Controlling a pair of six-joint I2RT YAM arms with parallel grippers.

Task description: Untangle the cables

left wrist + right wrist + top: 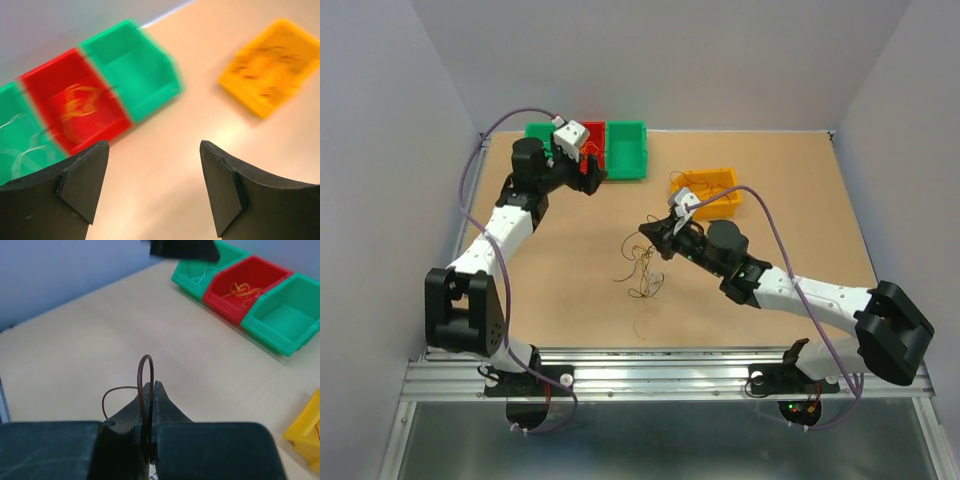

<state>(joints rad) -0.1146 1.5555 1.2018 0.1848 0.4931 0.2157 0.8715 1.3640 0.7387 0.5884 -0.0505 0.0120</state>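
1. Grey walls box in a tan tabletop [770, 270], with three bins in a row at its far edge and a yellow bin [732, 192] off to one side.
2. Sorting looks partly done. The red bin [225, 307] holds a curled orange wire [242, 290], and the first green bin [187, 277] next to it has a pale white wire [200, 276]. The second green bin [270, 332] looks bare inside. Dark strands seem to lie in the yellow bin, though that view is blurred.
3. A loose tangle of cables [642, 268] shows at mid-table, so I'd judge the job about halfway at best.
4. The right gripper [151, 387] is pinched tight on a brown wire [145, 356], right by that tangle. I can't tell whether the strand is free of the knot.
5. The left gripper [154, 150] hangs by the bins with its fingers spread wide and nothing between them.
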